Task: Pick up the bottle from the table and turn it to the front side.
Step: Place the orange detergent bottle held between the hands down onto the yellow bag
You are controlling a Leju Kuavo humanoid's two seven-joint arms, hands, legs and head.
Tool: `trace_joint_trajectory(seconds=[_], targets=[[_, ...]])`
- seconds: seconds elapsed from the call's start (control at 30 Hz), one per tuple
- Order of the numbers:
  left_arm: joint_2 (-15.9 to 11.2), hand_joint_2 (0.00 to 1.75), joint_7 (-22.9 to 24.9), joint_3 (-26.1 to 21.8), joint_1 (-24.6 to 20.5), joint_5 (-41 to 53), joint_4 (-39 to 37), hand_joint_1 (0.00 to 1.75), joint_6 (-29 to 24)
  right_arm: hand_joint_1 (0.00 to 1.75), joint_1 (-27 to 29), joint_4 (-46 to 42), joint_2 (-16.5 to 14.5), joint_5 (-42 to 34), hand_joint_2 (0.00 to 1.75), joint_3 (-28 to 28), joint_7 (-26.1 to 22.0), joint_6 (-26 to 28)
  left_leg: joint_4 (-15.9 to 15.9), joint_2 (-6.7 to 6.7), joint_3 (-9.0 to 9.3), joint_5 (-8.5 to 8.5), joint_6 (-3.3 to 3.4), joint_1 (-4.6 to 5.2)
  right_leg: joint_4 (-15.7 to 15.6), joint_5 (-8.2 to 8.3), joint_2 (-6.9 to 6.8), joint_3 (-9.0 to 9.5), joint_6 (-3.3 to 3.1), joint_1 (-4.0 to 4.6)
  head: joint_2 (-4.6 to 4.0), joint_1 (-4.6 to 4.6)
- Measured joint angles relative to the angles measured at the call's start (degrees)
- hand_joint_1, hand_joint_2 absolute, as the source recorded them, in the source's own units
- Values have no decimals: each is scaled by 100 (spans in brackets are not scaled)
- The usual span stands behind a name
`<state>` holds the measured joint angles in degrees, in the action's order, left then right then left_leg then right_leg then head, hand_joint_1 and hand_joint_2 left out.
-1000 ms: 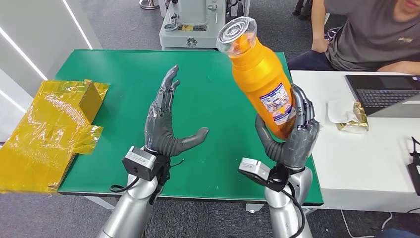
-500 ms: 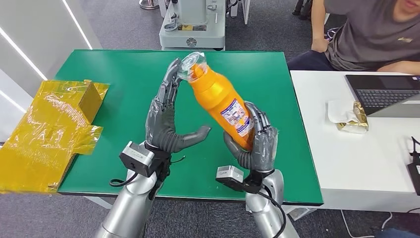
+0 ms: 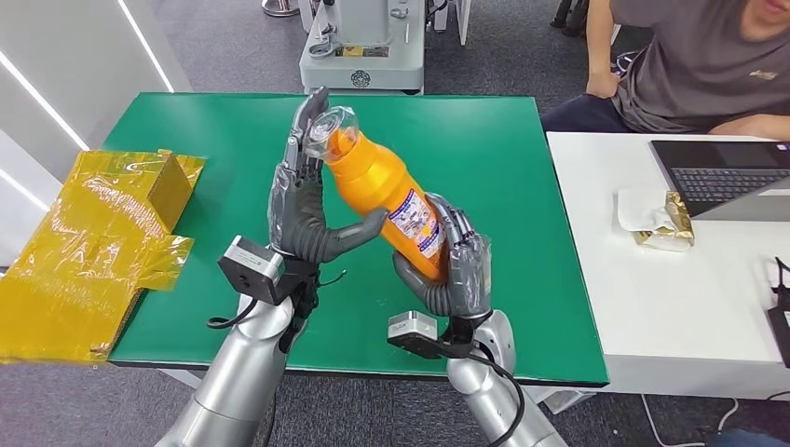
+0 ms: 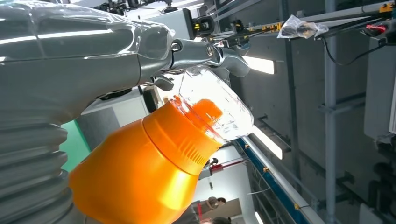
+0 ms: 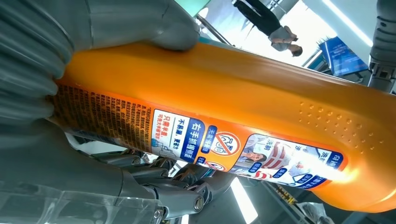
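Observation:
An orange bottle with a clear cap is held in the air above the green table, leaning toward my left side. My right hand grips its lower body, fingers wrapped behind the printed label. My left hand stands upright beside it with straight fingers lying against the cap. Its thumb touches the underside of the bottle. The label side of the bottle faces the right wrist camera.
A cardboard box covered in yellow film lies on the table's left end. A white table on the right carries a laptop and a gold wrapper, with a seated person behind it. A grey machine stands beyond the green table.
My right hand has carried the bottle leftward and lower, tilting it more. The cap now lies against my left fingers, and the left thumb touches the bottle's body.

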<state>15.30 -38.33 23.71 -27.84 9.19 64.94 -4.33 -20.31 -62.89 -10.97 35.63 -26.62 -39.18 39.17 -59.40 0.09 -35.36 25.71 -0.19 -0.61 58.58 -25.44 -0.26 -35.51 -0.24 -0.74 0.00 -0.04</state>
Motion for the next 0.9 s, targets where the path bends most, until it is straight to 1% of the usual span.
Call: trace_joint_trajectory(seconds=[0.3,0.67,0.9], targets=[[21,175,25,-27,-104,-18,-127,0,-47,175,64,-179,-4,107,175,23,-8,0,0,0,0,0,0,0,0,1,0,0,0,0,0,0],[50,175,24,-34,-101,-20,-155,0,-95,175,128,-266,-4,120,175,41,-1,0,0,-1,-2,0,0,0,0,0,-1,0,0,0,0,0],[48,175,51,-33,-54,-9,-155,0,-124,175,128,-169,-4,102,175,21,-1,0,0,-1,-2,0,0,0,0,0,-1,0,0,0,0,0]])
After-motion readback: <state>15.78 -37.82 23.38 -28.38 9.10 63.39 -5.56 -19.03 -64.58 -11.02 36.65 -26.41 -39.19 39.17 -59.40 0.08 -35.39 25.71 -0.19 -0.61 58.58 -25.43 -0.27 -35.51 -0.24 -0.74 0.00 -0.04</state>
